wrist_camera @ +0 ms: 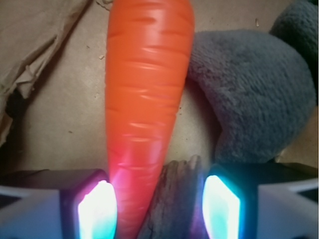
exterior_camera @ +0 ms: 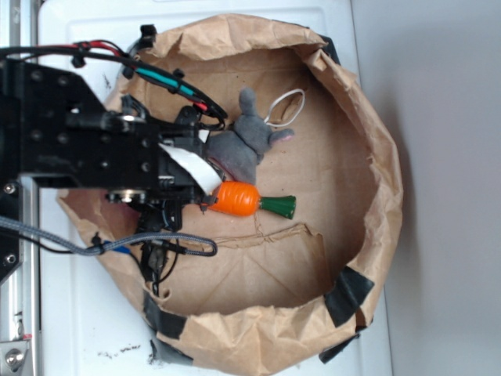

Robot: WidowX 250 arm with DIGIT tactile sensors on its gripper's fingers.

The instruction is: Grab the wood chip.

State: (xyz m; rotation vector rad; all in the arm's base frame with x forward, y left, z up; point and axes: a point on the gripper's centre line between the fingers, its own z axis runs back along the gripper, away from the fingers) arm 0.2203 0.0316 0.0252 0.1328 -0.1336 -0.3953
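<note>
Exterior view: the black arm reaches from the left into a brown paper bag on the white bench; a grey plush rabbit lies just above an orange toy carrot.

Wrist view: the end effector stands open, gripping nothing, its lit fingers either side of the carrot's tip and the wood chip, which lies against the carrot's right flank.

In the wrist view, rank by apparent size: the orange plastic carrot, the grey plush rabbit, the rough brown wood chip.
1. Orange plastic carrot, though nearness to the camera may inflate it.
2. Grey plush rabbit, cropped.
3. Rough brown wood chip, partly hidden.
</note>
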